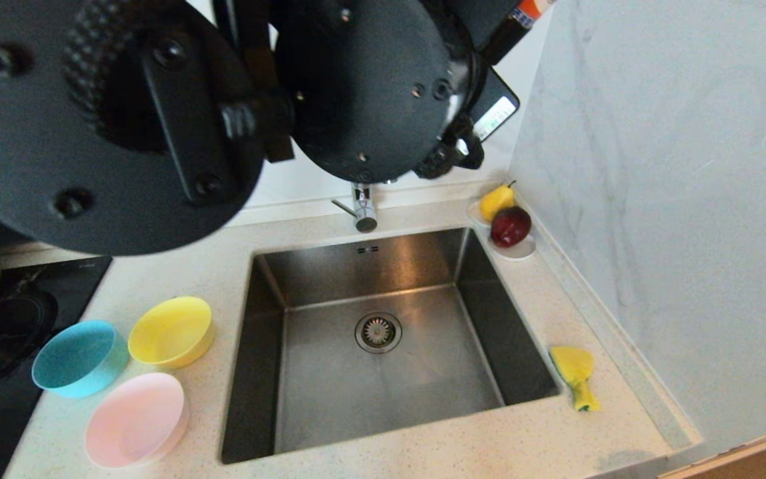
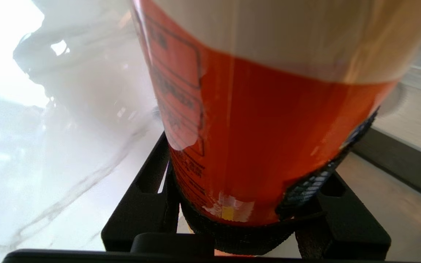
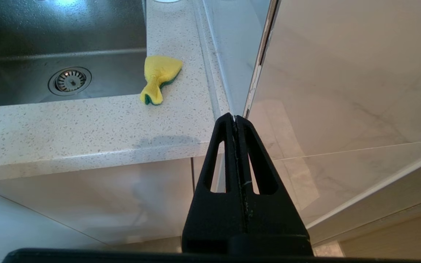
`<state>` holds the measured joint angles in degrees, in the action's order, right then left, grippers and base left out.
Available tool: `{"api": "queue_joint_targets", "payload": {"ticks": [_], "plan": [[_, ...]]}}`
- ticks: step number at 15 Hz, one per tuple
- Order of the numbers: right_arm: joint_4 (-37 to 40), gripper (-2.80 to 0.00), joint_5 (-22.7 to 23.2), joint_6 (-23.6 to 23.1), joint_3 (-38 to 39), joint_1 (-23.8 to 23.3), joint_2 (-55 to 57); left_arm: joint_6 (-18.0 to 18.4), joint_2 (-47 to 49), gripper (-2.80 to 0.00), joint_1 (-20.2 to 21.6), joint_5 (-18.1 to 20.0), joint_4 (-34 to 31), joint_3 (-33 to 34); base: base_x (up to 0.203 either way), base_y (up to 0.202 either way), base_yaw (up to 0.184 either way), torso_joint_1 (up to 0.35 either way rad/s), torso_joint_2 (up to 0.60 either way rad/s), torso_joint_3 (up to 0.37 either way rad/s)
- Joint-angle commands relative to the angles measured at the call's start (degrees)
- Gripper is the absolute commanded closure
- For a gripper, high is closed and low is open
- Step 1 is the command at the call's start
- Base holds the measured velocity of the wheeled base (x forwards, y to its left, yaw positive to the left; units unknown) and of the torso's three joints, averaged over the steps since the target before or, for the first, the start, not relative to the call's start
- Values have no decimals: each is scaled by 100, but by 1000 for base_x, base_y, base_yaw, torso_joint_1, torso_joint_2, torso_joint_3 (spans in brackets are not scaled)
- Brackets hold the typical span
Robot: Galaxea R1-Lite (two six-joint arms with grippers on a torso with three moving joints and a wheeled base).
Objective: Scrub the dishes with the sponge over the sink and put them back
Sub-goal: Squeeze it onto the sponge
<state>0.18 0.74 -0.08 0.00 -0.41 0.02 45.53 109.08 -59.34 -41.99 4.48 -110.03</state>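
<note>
Up close, only the left wrist view is showing the left gripper (image 2: 232, 215) pinching an orange bottle (image 2: 269, 146), raised high above the sink (image 1: 383, 372). Right gripper (image 3: 235, 118), pressed together, is held in front of the counter (image 3: 86, 124); sponge (image 1: 576, 374) is lying beside the sink, dishes (image 1: 137, 372) opposite.

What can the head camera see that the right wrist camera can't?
Only the head view shows the three bowls beside the sink: yellow bowl, blue bowl and pink bowl. It also shows the tap, the pear and the apple.

Only the right wrist view shows the right gripper, shut, parked in front of the counter edge, and the cabinet front under the counter.

Both show the sink, its drain and the crumpled sponge on the counter beside it.
</note>
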Motion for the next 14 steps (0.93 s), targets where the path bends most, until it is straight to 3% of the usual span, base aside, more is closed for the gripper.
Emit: {"api": "queue_joint_targets", "payload": {"ticks": [1, 3, 6, 11, 14], "plan": [[-1, 0, 5, -1, 0, -2, 6, 61, 361, 0, -195, -111, 27, 8, 0, 0, 0, 0, 0, 0], [-1, 0, 5, -1, 0, 6, 6, 45, 551, 0, -285, -183, 49, 8, 0, 0, 0, 0, 0, 0], [-1, 0, 5, -1, 0, 6, 6, 17, 885, 0, -367, -627, 43, 24, 0, 0, 0, 0, 0, 0], [-1, 0, 5, -1, 0, -2, 6, -5, 1149, 0, -359, -680, -16, 107, 0, 0, 0, 0, 0, 0], [-1, 0, 5, -1, 0, 6, 6, -53, 1113, 0, -366, -777, 2, 571, 0, 0, 0, 0, 0, 0]]}}
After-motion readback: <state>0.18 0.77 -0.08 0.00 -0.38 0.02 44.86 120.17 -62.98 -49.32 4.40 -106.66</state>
